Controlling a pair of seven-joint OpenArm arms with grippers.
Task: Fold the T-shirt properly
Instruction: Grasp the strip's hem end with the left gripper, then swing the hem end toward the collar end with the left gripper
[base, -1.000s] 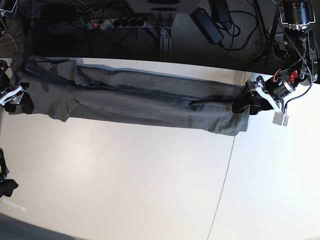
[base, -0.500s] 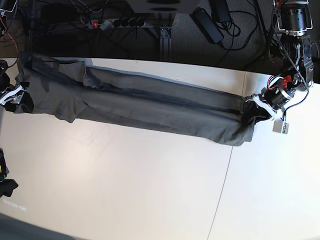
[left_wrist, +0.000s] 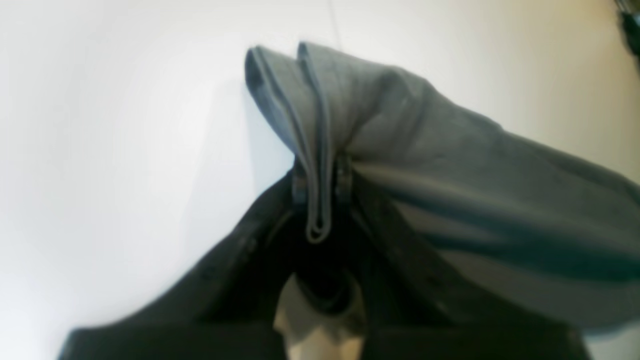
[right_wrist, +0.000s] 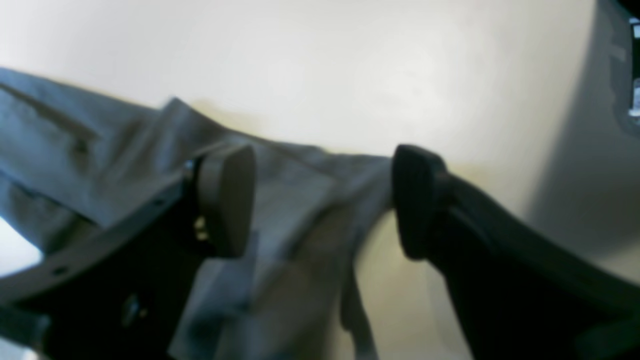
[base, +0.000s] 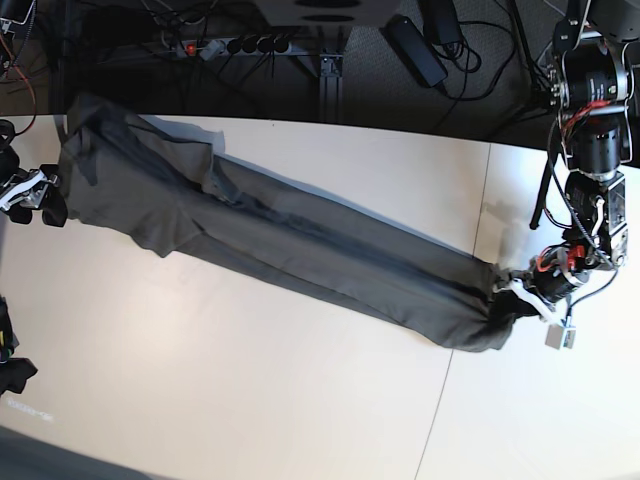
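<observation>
We see the left claw (left_wrist: 320, 182) clamped on the T-shirt (base: 300, 240) hem — right claw (right_wrist: 322, 200) gapes wide, shirt stretched across the bench (base: 250, 400).

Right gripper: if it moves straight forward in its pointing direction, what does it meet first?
Probably the T-shirt: its fabric lies between the open fingers of the right gripper, with the table beyond. Depth is unclear.
</observation>
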